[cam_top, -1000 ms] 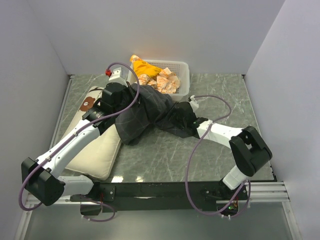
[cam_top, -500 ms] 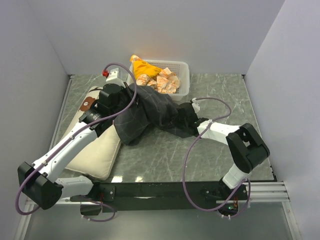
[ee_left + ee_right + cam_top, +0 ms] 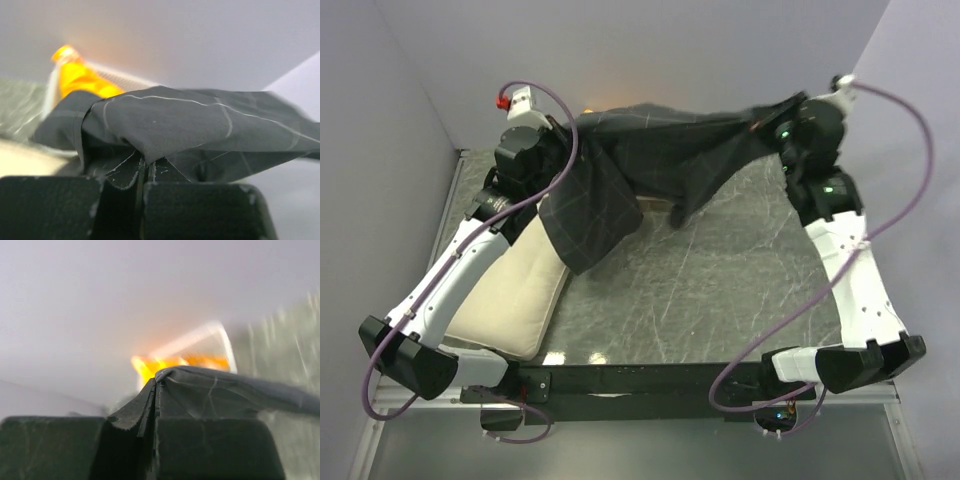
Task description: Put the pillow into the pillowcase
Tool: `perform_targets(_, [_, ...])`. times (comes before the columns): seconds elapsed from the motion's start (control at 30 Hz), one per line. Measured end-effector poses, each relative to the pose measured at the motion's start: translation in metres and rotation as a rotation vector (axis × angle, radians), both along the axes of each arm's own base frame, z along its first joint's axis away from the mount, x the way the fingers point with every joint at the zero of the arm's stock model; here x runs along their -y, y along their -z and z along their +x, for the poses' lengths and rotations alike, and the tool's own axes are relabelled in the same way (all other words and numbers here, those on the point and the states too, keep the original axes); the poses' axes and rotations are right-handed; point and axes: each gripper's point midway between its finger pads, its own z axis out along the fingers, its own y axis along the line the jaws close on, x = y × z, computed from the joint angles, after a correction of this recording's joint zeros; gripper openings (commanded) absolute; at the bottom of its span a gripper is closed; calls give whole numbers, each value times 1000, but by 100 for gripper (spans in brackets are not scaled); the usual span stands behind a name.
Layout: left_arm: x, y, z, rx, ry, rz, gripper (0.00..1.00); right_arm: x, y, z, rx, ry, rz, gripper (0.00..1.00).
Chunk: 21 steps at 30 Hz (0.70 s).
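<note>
Two pinches hold it: your left gripper (image 3: 145,170) and right gripper (image 3: 155,390) are each pressed onto a fold of the pillowcase (image 3: 660,160), which hangs stretched between them. Below the left gripper, the pillow (image 3: 515,300) lies on the desk (image 3: 720,290). This looks like the spreading step; next, you need to find the opening.

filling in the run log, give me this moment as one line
left tool: shut on pillowcase | right tool: shut on pillowcase | pillowcase: held up, stretched between tools | pillow: on table, not in pillowcase
</note>
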Motion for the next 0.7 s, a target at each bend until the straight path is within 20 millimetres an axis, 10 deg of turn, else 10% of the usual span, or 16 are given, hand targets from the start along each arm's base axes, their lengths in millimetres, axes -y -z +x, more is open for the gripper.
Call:
perform_targets(0.1, [10, -28, 1, 78, 51, -43, 1, 18, -60, -15, 112, 29, -7, 0])
perform_targets(0.23, [28, -30, -20, 129, 171, -90, 8, 41, -54, -31, 100, 68, -16, 0])
perform_targets(0.37, [44, 26, -62, 54, 273, -117, 65, 50, 43, -57, -67, 78, -18, 29])
perform_targets(0.43, [53, 70, -93, -9, 329, -137, 73, 57, 109, -78, -154, 95, -5, 51])
perform_targets(0.57, [46, 172, -155, -214, 338, -172, 83, 58, 236, -132, -340, 82, -2, 56])
perform_targets(0.7, [0, 213, -168, -304, 129, -243, 82, 43, 277, -151, -380, 6, 21, 62])
